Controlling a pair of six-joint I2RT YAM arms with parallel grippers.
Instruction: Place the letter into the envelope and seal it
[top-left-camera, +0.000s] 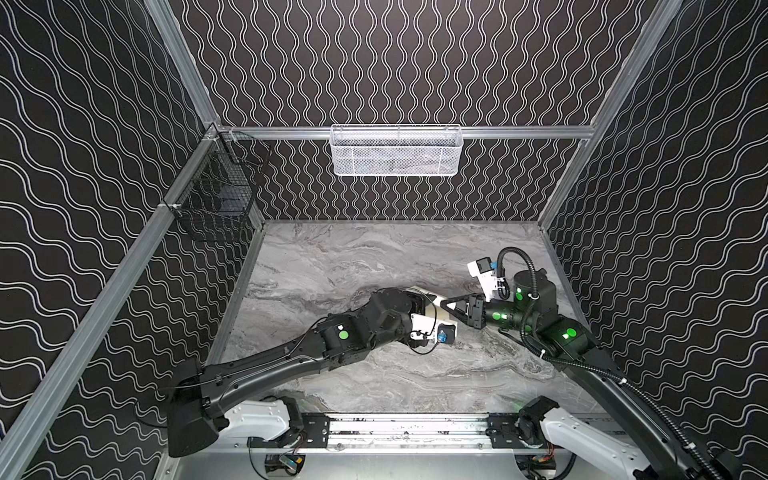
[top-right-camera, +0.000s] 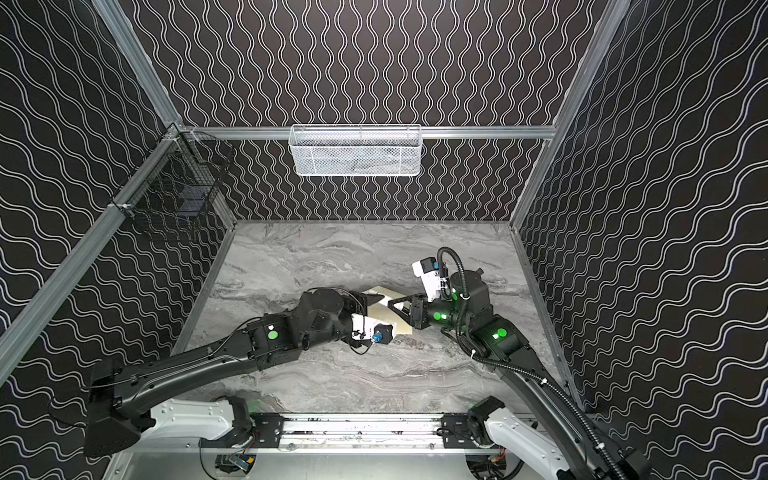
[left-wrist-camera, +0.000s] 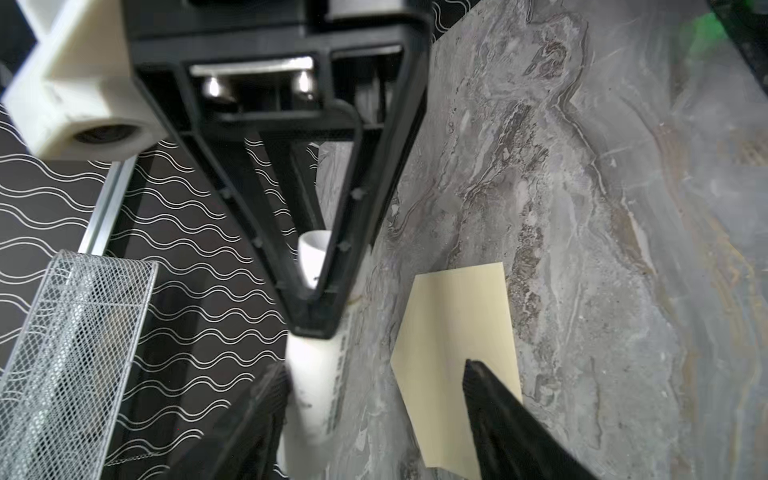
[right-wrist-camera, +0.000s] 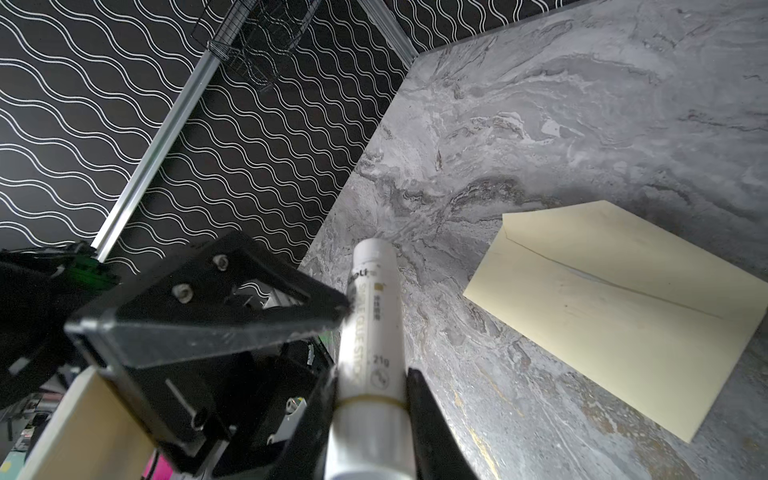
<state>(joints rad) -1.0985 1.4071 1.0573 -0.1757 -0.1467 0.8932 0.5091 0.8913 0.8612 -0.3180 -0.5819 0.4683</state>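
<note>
At mid-table the right gripper (right-wrist-camera: 372, 384) clamps a white glue stick (right-wrist-camera: 374, 291); the left gripper (left-wrist-camera: 374, 368) stands wide, one finger seemingly touching it. Beside them, the envelope (right-wrist-camera: 602, 311) lies flat on the marble table (right-wrist-camera: 540, 124).

The envelope (right-wrist-camera: 615, 316) is laid flat on the grey marble tabletop (right-wrist-camera: 540, 124). In a top view it is found near the centre, slightly toward three o'clock, and is partly covered. It is cream-yellow, plain and rectangular, and a thin diagonal seam is seen across its face.
</note>
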